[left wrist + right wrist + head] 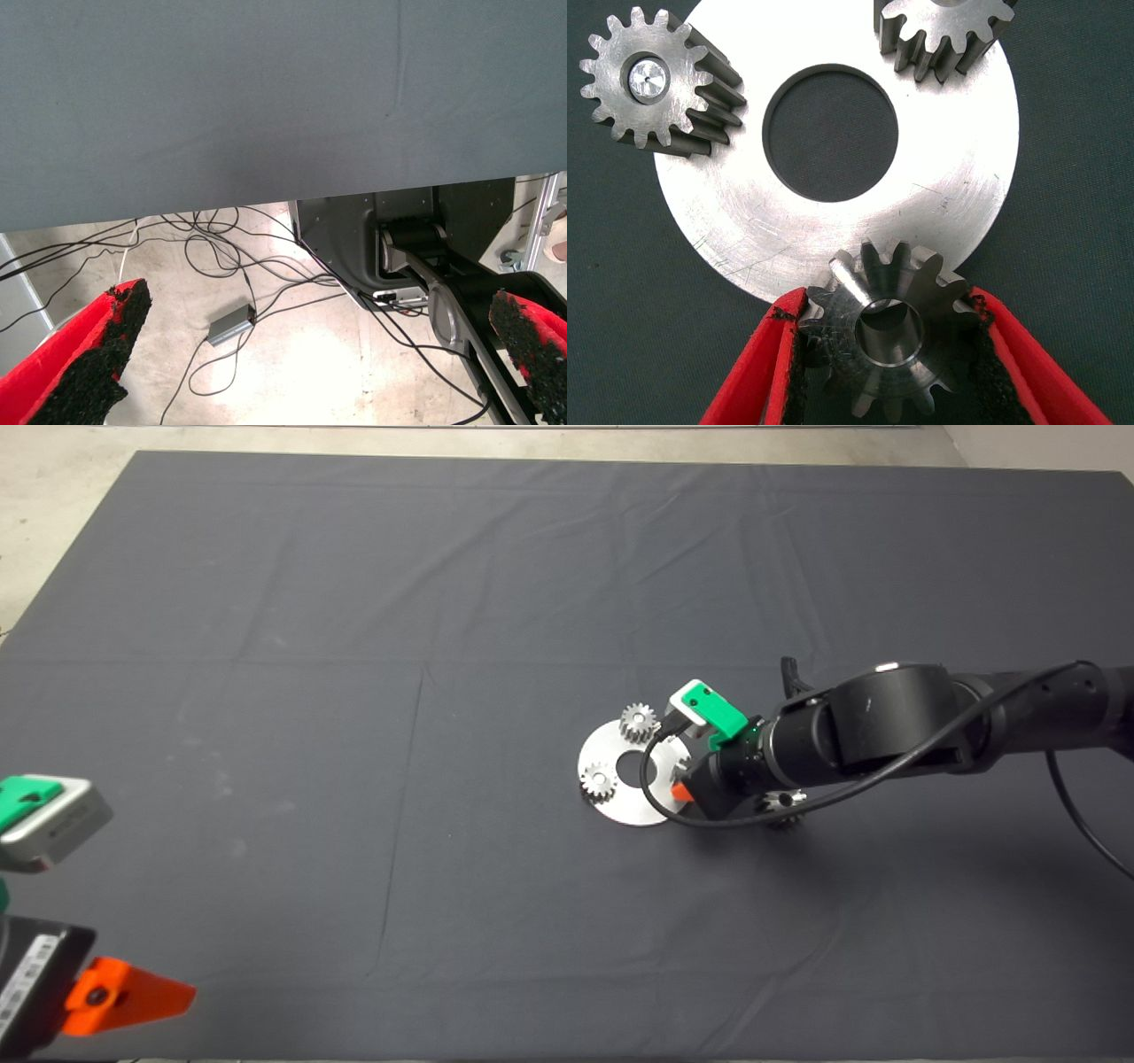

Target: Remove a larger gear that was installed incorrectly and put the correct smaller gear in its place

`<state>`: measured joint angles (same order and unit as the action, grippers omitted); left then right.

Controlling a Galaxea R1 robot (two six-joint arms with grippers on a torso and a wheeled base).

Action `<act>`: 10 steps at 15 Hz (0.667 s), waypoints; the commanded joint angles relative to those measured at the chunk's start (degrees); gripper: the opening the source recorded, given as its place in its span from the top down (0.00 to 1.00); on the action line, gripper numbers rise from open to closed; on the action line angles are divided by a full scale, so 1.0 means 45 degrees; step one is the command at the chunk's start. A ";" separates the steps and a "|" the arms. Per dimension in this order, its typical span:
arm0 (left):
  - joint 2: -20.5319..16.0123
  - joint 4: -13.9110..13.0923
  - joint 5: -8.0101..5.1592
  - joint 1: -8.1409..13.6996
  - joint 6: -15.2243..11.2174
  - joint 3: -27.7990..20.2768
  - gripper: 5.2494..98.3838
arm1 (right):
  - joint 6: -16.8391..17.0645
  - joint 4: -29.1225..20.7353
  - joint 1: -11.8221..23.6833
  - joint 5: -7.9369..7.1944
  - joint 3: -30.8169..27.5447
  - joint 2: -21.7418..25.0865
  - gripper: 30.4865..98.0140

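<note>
My right gripper [890, 354] is shut on the smaller gear [890, 332], dark grey with a bright centre hole, one pad on each side. It holds the gear over the rim of the round silver plate [948, 204]. In the head view this gripper [680, 790] is at the plate's [620, 810] right edge and hides the held gear. A shiny toothed gear [781, 804], seemingly the larger gear, lies on the mat, mostly hidden under the right arm. My left gripper [115, 996] is parked at the lower left, open and empty.
Two small light-silver gears [637, 721] [600, 782] stand on the plate around its centre hole [631, 769]; the right wrist view shows them too [651, 84] [943, 31]. The left wrist view shows the mat's edge, floor cables [221, 266] and the robot's base.
</note>
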<state>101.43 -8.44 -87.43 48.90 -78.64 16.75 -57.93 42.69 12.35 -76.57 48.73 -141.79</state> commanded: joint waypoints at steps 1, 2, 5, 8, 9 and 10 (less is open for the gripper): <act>-0.0028 -0.0137 -0.0454 0.0053 -0.0024 -0.0151 0.00 | -0.0076 0.0493 0.0193 0.0023 0.0165 -0.0214 0.85; -0.0028 -0.0137 -0.0454 0.0053 -0.0010 -0.0151 0.00 | -0.0095 0.0493 0.0206 0.0023 0.0165 -0.0280 0.85; -0.0036 -0.0137 -0.0454 0.0053 -0.0024 -0.0151 0.00 | -0.0213 0.0493 0.0192 0.0023 0.0145 -0.0416 0.85; -0.0047 -0.0137 -0.0454 0.0053 -0.0012 -0.0151 0.00 | -0.0232 0.0493 0.0206 0.0023 0.0145 -0.0456 0.85; -0.0047 -0.0137 -0.0454 0.0053 -0.0022 -0.0151 0.00 | -0.0232 0.0493 0.0206 0.0023 0.0145 -0.0437 0.85; -0.0047 -0.0137 -0.0454 0.0053 -0.0024 -0.0151 0.00 | -0.0232 0.0494 0.0206 0.0023 0.0145 -0.0417 0.85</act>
<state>101.43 -8.44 -87.43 48.90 -78.64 16.75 -58.51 43.26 12.24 -77.18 49.55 -143.50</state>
